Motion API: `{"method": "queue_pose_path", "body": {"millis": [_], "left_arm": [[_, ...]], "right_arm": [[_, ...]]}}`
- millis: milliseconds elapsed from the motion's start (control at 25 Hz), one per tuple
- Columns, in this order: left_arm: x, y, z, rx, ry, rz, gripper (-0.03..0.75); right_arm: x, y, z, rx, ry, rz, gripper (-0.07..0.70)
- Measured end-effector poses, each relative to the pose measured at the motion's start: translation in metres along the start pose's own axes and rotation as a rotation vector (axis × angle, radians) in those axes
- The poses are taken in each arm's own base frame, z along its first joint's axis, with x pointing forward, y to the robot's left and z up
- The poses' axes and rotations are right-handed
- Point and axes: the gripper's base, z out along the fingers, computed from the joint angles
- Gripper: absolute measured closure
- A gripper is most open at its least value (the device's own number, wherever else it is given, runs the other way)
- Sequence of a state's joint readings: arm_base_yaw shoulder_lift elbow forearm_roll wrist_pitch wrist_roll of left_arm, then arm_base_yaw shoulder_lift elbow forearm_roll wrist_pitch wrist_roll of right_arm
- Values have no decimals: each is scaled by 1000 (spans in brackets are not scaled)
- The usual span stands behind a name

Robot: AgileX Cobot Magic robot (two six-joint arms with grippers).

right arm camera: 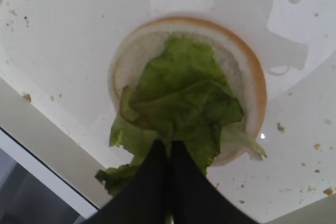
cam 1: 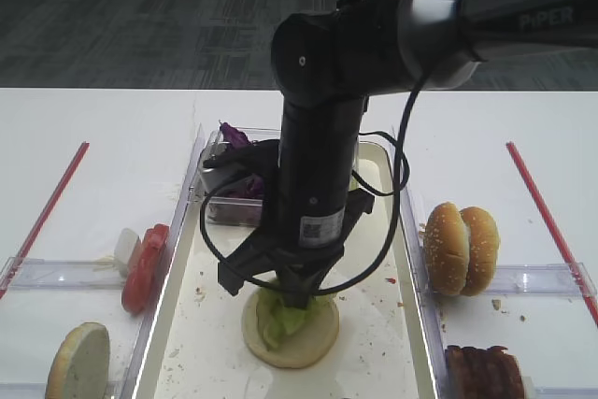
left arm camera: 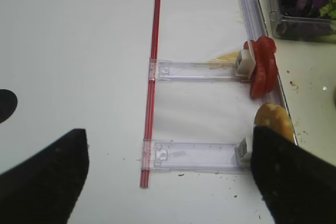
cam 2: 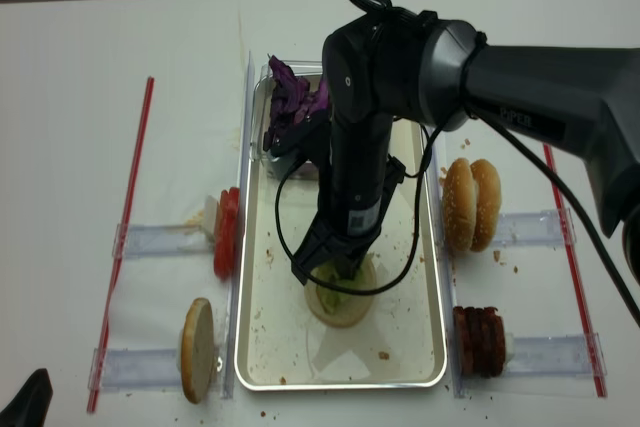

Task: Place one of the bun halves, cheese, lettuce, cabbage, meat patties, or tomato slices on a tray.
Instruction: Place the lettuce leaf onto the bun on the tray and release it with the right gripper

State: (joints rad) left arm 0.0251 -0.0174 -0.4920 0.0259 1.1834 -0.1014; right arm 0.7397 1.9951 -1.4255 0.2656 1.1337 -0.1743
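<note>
I had the right gripper (right arm camera: 169,156) down over the large cream-white rectangular tray with raised metal rim (cam 1: 411,324), its black fingers (right arm camera: 152,182) pressed together and pinching the near edge of the crinkly light green lettuce clump (right arm camera: 181,98). The lettuce lay on the pale cut face of a round bun half (right arm camera: 247,82) in the middle of the tray, approx. centred but hanging over the bun's rim on the gripper side.

My judgement: the leaf is very light, soft and floppy, so it drapes instead of keeping shape, and it tears easily if pulled. It probably clings to the fingers a bit when wet. Best hold is at a thick folded edge, not the thin tip.

The left gripper (left arm camera: 168,182) hung over the white table (left arm camera: 79,51), well apart from the tray; its fingers stood wide apart w/ nothing between. Near it were the thin red tomato slices (left arm camera: 262,66), standing on edge beside the tray.
</note>
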Motion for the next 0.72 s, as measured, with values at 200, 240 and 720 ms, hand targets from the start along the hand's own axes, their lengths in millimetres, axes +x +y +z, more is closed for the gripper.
{"method": "queue_pose_path", "body": {"millis": [200, 240, 720], "left_arm": [[0, 0, 0, 0, -1, 0, 102], [0, 0, 0, 0, -1, 0, 102], [0, 0, 0, 0, -1, 0, 102]], "right_arm": [[-1, 0, 0, -5, -13, -12, 372], [-1, 0, 0, -5, -13, -18, 293], [-1, 2, 0, -17, -15, -20, 20]]}}
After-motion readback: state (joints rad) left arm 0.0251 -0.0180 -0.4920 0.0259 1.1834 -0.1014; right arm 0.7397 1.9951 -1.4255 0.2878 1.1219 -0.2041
